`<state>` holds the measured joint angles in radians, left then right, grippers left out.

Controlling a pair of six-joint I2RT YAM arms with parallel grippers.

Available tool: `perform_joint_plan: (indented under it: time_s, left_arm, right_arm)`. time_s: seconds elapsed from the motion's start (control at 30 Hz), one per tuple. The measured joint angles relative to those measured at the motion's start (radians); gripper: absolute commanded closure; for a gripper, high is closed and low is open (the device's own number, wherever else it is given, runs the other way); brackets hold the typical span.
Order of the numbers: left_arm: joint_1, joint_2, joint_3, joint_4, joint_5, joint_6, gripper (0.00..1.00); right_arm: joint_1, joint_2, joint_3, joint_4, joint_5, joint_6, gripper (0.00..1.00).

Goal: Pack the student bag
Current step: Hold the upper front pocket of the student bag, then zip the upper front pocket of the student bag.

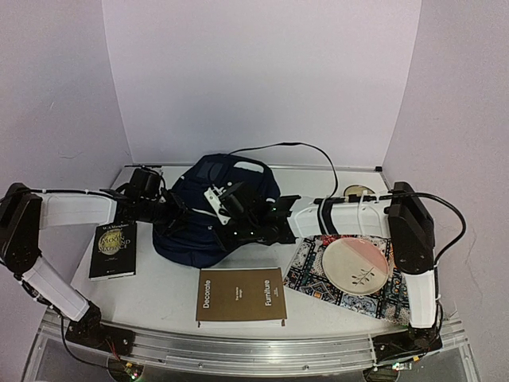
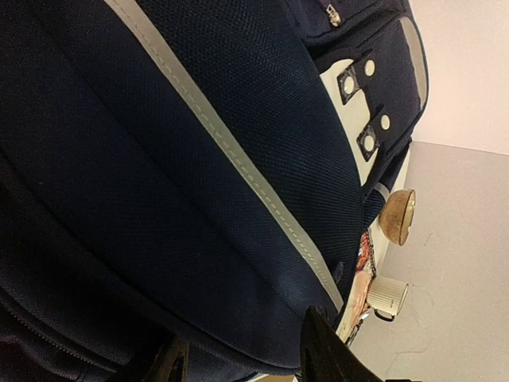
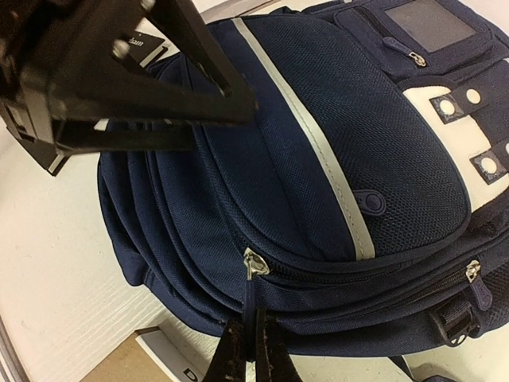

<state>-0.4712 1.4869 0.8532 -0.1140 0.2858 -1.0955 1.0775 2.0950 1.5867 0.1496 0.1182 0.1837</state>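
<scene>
Plate (image 1: 355,266) on mat (image 1: 306,276), right of bag (image 1: 191,243)

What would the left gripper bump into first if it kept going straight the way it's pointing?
The student bag: its navy fabric fills the view just ahead of the left gripper, apparently very close.
</scene>
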Motion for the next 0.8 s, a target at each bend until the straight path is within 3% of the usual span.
perform_joint_plan:
  time_s: [0.13, 0.3, 0.33, 0.6, 0.8]
  left_arm:
    - [-0.025, 0.044, 0.000, 0.028, -0.012, -0.022, 0.63]
    - [-0.032, 0.070, 0.000, 0.049, -0.021, -0.054, 0.96]
    - [-0.032, 0.072, 0.000, 0.055, -0.023, -0.063, 0.99]
    - [-0.039, 0.032, -0.010, 0.065, -0.067, -0.056, 1.00]
    - [-0.037, -0.030, -0.010, 0.027, -0.073, -0.025, 1.00]
  right_arm:
    - [0.000, 0.000, 0.000, -0.010, 0.004, 0.000, 1.00]
    - [0.000, 0.000, 0.000, -0.024, 0.022, -0.003, 1.00]
    - [0.000, 0.000, 0.000, -0.025, 0.027, -0.005, 1.00]
    - [-0.015, -0.019, -0.082, 0.018, 0.074, -0.041, 1.00]
    - [-0.106, -0.104, -0.174, 0.050, 0.060, -0.074, 1.00]
